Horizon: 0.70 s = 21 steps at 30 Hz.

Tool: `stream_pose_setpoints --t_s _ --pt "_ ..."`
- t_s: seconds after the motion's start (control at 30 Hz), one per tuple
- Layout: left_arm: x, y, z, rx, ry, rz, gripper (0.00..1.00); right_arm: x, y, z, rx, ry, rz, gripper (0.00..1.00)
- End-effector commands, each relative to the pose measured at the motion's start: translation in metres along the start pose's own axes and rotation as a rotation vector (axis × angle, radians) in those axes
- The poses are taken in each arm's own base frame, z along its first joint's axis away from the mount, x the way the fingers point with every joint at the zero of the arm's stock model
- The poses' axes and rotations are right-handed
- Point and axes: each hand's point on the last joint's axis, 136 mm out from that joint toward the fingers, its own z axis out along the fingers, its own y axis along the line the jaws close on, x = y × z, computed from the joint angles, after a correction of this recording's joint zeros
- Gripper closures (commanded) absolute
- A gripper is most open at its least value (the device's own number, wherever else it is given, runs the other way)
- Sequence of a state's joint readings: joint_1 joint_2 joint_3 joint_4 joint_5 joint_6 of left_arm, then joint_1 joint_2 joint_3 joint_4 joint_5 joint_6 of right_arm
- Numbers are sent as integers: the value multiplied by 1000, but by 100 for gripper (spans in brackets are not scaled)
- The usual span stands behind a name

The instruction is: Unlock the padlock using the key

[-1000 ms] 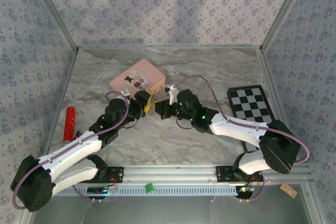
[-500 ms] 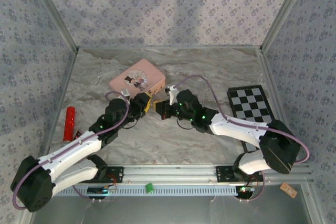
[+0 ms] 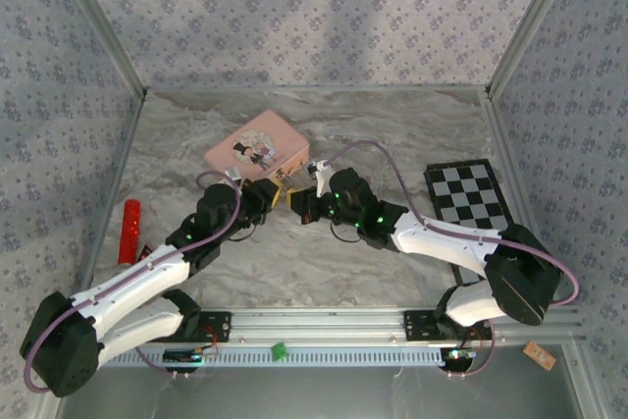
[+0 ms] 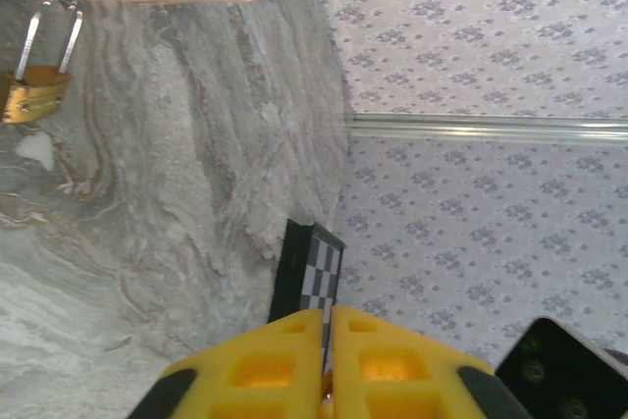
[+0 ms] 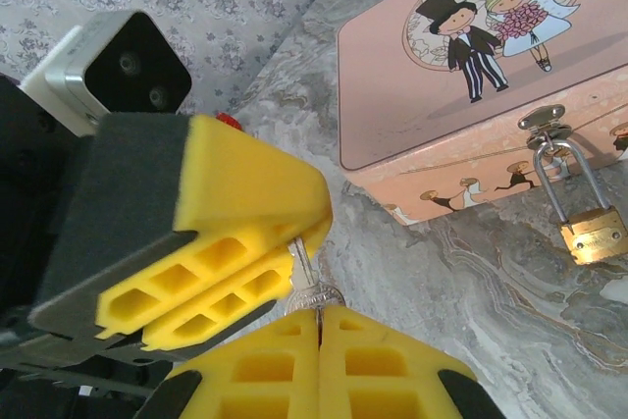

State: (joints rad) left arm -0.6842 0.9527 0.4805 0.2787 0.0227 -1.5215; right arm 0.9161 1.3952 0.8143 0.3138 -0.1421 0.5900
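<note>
**Key pinched between both grippers, padlock hanging on tin**

Padlock (image 5: pixel 592 233) hung by its shackle from the hasp on the tin's (image 5: pixel 461 76) front wall, body resting low against the table (image 3: pixel 392 134), shackle looked closed. Both grippers sat just in front of the tin, near the padlock but apart from it.

Right gripper (image 5: pixel 319 326) was fully closed, with the key's (image 5: pixel 306 277) ring end at its fingertip seam. Left gripper (image 5: pixel 299 252) was closed too, tips over the key's other end. Looked like both pinched it, though how much each carried was unclear.

Handling, as a judgement:
- Padlock was tiny brass, light and rigid, with a thin wire-like shackle.
- It would likely swing on the hasp when pushed, so it needs steadying by the body, not the shackle.
- Keyhole side was not visible.
- Key was thin, smooth metal, easy to twist or slip in foam pads. Best held by the bow, blade sticking out free.
- Tin was probably light and could slide if pushed.

Table had a grey marble print and looked smooth and flat. Checkerboard (image 3: pixel 467 193) lay well to the right of the tin, and a red item (image 3: pixel 129 231) lay well to its left and nearer the arm bases. Patterned walls (image 3: pixel 324 17) closed in behind the tin and on both sides.
</note>
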Motion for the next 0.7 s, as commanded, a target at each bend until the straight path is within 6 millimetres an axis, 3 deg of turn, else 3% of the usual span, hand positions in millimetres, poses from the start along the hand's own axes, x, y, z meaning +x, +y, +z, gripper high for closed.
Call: stream_pose_setpoints --t_s 0.0,0.17,0.27,0.33,0.43,0.53,0.67 --pt "0 -20 0 33 4 13 96 -15 11 -5 -9 -34 -23 100" --pt "-3 -19 -2 20 -9 34 100 -17 10 -9 0 -42 -21 98" --pt "-9 -18 -3 -4 -36 84 100 -20 3 -18 40 -60 -12 80" --pt "-16 -18 -6 -29 -76 142 100 -24 -7 -31 77 -93 11 59" --pt "-28 -24 -9 -27 -142 256 100 -28 -24 -47 119 -148 84 37" --pt "-33 -44 -7 30 -182 433 100 -28 -39 -59 117 -200 187 25" --pt "-25 -72 -1 97 -164 700 100 -28 -42 -68 45 -315 289 21"
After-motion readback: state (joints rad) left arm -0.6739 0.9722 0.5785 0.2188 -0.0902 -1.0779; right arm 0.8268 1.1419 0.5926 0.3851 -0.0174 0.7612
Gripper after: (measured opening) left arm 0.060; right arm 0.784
